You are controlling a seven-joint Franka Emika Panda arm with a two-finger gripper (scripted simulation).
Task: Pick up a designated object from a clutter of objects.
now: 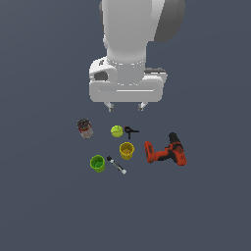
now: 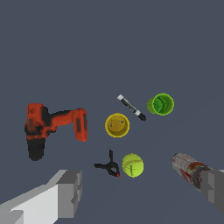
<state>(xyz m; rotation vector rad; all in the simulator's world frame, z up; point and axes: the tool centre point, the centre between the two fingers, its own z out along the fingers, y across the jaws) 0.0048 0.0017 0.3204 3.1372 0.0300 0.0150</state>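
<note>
Red-white can (image 1: 85,128): centre-left of exterior frame, upright on tabletop (image 1: 44,196), apart from clutter.
End effector (image 1: 126,105): open, empty, high above ball (image 1: 116,131).
Risk: descending here probably hits ball or clamp (image 1: 130,131); needs shift toward can.

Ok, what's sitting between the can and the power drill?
In the exterior view, the yellow-green ball and small black clamp lie roughly between the can and the power drill, with the yellow cup just below that line.

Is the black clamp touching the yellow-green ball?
Apart. The wrist view shows a thin strip of floor between the black clamp and the yellow-green ball; the exterior view shows a narrow gap too.
</note>
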